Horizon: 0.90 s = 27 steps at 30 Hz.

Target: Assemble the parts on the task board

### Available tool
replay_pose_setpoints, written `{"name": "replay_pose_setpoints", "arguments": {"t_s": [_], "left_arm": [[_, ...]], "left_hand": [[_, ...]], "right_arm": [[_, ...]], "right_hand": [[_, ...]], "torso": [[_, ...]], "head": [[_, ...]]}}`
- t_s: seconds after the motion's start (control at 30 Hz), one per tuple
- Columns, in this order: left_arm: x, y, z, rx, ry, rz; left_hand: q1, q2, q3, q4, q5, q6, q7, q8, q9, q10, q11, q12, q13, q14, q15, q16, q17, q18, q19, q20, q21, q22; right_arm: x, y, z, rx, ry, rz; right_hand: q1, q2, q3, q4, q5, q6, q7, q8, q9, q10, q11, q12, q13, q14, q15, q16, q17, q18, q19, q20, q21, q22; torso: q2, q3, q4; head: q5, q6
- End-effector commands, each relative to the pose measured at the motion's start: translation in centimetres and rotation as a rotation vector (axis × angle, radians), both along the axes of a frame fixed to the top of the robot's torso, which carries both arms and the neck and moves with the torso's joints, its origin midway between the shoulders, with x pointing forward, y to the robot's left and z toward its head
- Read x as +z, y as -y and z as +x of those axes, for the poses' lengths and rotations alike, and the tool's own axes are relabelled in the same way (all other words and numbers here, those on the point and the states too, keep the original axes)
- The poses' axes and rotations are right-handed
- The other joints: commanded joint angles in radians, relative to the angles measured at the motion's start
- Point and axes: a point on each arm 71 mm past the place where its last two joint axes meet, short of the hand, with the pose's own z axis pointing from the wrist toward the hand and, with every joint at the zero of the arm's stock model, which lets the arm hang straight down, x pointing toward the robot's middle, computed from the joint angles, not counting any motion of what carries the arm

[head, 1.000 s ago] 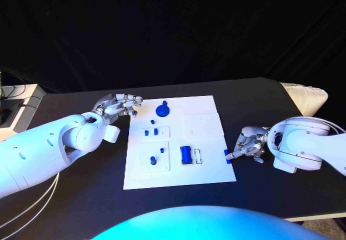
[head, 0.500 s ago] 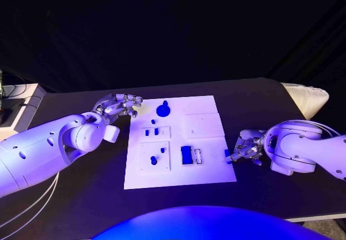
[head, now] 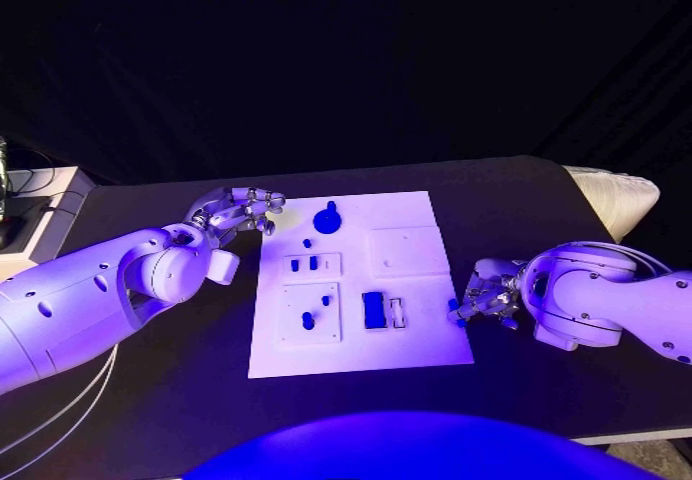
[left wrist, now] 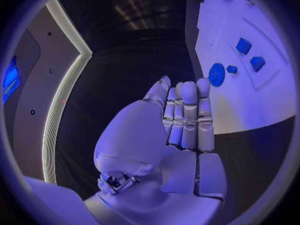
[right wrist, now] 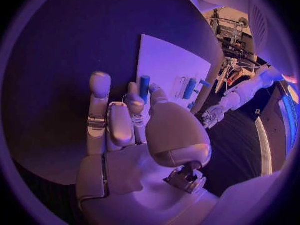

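Nearest you, the task board (head: 418,345) lies flat mid-table on the black table (head: 173,400), long side running away from the robot. At the board's near right edge the right hand (head: 483,297) is held well above the table, just off the board; your right wrist view shows a small blue peg (right wrist: 144,86) pinched between the thumb and a fingertip, upright-ish, other fingers (right wrist: 100,92) extended, so that hand is holding the peg. In the head view the same peg reads as a blue sliver at the fingertips, right at the board edge; can't tell whether it touches the board. On the board's near half: a blue rectangular block (head: 374,310) standing in a recess near the middle, with a pale slot just to its right, and left of that a square white sub-plate carrying a small blue oval part (head: 307,320). Further up, a smaller sub-plate holds two small blue pieces (head: 304,264) side by side, with a tiny blue dot-like part (head: 306,242) just beyond it. To the right of those sits a plain white square plate (head: 405,251). Farthest, near the board's far edge, a round blue part with a knob (head: 327,219). The left hand (head: 238,211) hovers beside the board's far left corner, fingers together and fairly straight in the left wrist view, holding nothing, apart from the parts.
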Motion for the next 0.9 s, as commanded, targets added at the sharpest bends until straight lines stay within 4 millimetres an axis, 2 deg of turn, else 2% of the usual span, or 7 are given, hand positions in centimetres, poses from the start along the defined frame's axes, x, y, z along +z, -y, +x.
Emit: {"name": "replay_pose_setpoints", "arguments": {"t_s": [0.03,0.1,0.17,0.2,0.43,0.57,0.9], "left_arm": [[0.1,0.2,-0.1,-0.015,0.006,-0.013],[0.1,0.1,-0.1,-0.014,0.006,-0.012],[0.1,0.1,-0.1,-0.014,0.005,-0.012],[0.1,0.1,-0.1,-0.014,0.005,-0.012],[0.1,0.0,-0.1,-0.012,0.003,-0.010],[0.1,0.0,-0.1,-0.012,0.002,-0.009],[0.1,-0.1,-0.1,-0.011,0.000,-0.008]], "left_hand": [[-0.003,0.004,0.002,0.002,0.004,-0.006,-0.001,0.002,-0.002,-0.004,0.000,0.003,-0.001,0.001,0.004,-0.003,-0.001,0.011,0.006,0.001,-0.006,0.016],[-0.003,0.004,0.002,0.002,0.004,-0.006,-0.001,0.002,-0.002,-0.004,0.000,0.003,-0.001,0.001,0.004,-0.003,-0.001,0.011,0.006,0.001,-0.006,0.016],[-0.003,0.004,0.002,0.002,0.004,-0.006,-0.001,0.002,-0.002,-0.004,0.000,0.003,-0.001,0.001,0.004,-0.003,-0.001,0.011,0.006,0.001,-0.006,0.016],[-0.003,0.004,0.003,0.003,0.004,-0.007,0.000,0.002,-0.002,-0.005,0.000,0.003,-0.001,0.001,0.004,-0.003,-0.001,0.011,0.006,0.001,-0.006,0.016],[-0.003,0.004,0.003,0.003,0.004,-0.007,0.000,0.002,-0.002,-0.005,0.000,0.003,-0.001,0.001,0.004,-0.003,-0.001,0.011,0.006,0.001,-0.006,0.016],[-0.003,0.004,0.003,0.003,0.004,-0.008,0.001,0.001,-0.002,-0.006,0.001,0.003,-0.001,0.002,0.005,-0.003,-0.001,0.011,0.007,0.001,-0.006,0.016],[-0.004,0.004,0.003,0.004,0.005,-0.009,0.002,0.001,-0.002,-0.007,0.002,0.003,-0.001,0.002,0.005,-0.003,-0.001,0.011,0.007,0.001,-0.006,0.016]], "right_arm": [[0.0,-0.2,0.1,0.000,0.024,0.000],[0.0,-0.3,0.2,0.003,0.026,0.003],[0.0,-0.4,0.2,0.005,0.026,0.004],[0.0,-0.4,0.2,0.006,0.026,0.004],[0.0,-0.4,0.2,0.009,0.024,0.009],[0.0,-0.3,0.1,-0.003,0.022,0.025],[1.1,-0.1,0.0,-0.022,0.007,0.071]], "right_hand": [[0.008,0.017,0.008,-0.015,0.027,0.006,-0.001,-0.001,0.002,0.005,-0.005,0.002,0.002,0.001,-0.002,0.004,0.002,0.005,0.042,-0.004,0.005,0.002],[0.029,0.033,0.026,-0.034,0.027,0.006,-0.003,-0.001,0.003,0.005,-0.006,0.002,0.002,0.001,-0.003,0.003,0.001,0.005,0.042,-0.005,0.004,0.002],[0.056,0.050,0.073,-0.053,-0.067,0.002,-0.006,-0.004,0.001,0.003,-0.008,0.000,0.001,0.001,-0.006,0.002,0.001,0.003,0.041,-0.007,0.002,0.002],[0.058,0.044,0.124,-0.060,-0.102,0.001,-0.006,-0.004,-0.003,0.003,-0.008,0.000,0.002,0.001,-0.007,0.002,0.001,0.001,0.041,-0.008,0.003,0.002],[0.016,-0.023,0.482,-0.152,-0.093,-0.003,-0.002,0.006,0.013,0.003,-0.011,-0.006,0.002,0.001,-0.008,-0.001,0.002,-0.001,0.041,-0.011,0.002,0.006],[-0.015,-0.032,0.582,-0.176,-0.099,-0.003,-0.004,0.016,0.037,0.008,-0.013,-0.002,0.004,0.001,-0.008,-0.002,0.002,0.000,0.041,-0.011,0.006,0.011],[-0.033,-0.036,0.621,-0.199,-0.117,-0.003,-0.007,0.024,0.074,0.014,-0.014,-0.003,0.005,0.001,-0.009,-0.004,0.002,-0.001,0.040,-0.012,0.003,0.017]], "torso": [[0.000,-0.0003,0.0004],[0.000,-0.0003,0.0001],[-0.001,-0.0004,-0.0003],[-0.001,-0.0005,-0.0002],[-0.001,0.0000,-0.0001],[-0.001,0.0000,0.0000],[-0.001,0.0002,-0.0019]], "head": [[0.002,0.000],[0.003,0.000],[0.004,0.000],[0.004,0.000],[0.006,0.000],[0.008,0.000],[0.012,0.000]]}}
